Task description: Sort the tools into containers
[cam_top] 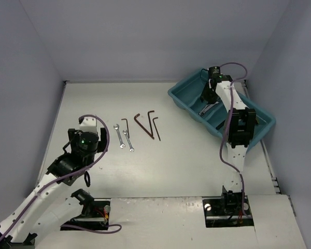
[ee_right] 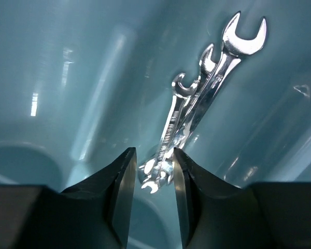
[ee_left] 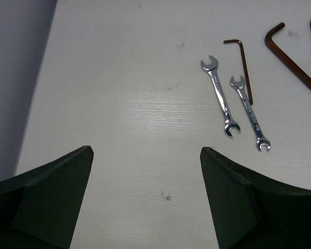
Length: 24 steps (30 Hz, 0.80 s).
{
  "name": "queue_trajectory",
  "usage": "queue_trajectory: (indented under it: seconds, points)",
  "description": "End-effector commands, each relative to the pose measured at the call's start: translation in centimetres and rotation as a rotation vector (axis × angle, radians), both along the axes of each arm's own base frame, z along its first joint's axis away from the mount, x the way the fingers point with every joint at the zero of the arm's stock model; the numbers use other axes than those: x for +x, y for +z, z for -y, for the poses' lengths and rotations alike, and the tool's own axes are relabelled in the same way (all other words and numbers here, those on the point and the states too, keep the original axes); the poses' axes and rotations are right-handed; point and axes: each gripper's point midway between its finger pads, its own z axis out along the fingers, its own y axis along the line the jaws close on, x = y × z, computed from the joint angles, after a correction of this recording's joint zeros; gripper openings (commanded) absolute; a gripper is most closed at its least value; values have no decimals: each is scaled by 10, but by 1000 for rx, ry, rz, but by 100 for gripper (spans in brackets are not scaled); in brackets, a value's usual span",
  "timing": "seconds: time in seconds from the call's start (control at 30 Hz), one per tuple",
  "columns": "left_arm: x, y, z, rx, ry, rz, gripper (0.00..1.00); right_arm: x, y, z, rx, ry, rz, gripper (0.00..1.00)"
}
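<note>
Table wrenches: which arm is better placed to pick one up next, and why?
Probably left. The left end effector, open, hovers near the two wrenches; the right end effector is down in the teal tray, farther away.

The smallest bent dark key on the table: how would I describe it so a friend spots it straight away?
Look at the white table, left of the teal tray. Right next to the two silver wrenches lying there is a hex key; it is thinner and shorter than the other dark L-shaped keys.
</note>
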Motion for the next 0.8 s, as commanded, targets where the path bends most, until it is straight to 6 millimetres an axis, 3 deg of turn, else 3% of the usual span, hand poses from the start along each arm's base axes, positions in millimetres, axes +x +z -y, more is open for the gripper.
queue_trajectory:
  seconds: [0.0, 0.2, 0.3, 0.37, 0.5, 0.57, 0.77]
  points:
    - [16, 9, 28, -136, -8, -20, 81, 11, 101, 1, -75, 45, 218, 34]
    - [56, -24, 58, -194, 39, -199, 77, -25, 155, -15, -189, 152, 293, 36]
    - [78, -39, 62, -277, 86, -288, 73, -51, 173, -27, -224, 208, 321, 37]
    - [92, -59, 61, -288, 130, -359, 70, -65, 176, -36, -230, 251, 328, 38]
    - [119, -70, 65, -296, 159, -426, 62, -90, 173, -47, -196, 298, 329, 40]
    - [128, -78, 67, -287, 164, -461, 60, -102, 177, -47, -187, 302, 344, 40]
    - [142, -111, 86, -339, 165, -577, 55, -127, 162, -44, -186, 329, 315, 41]
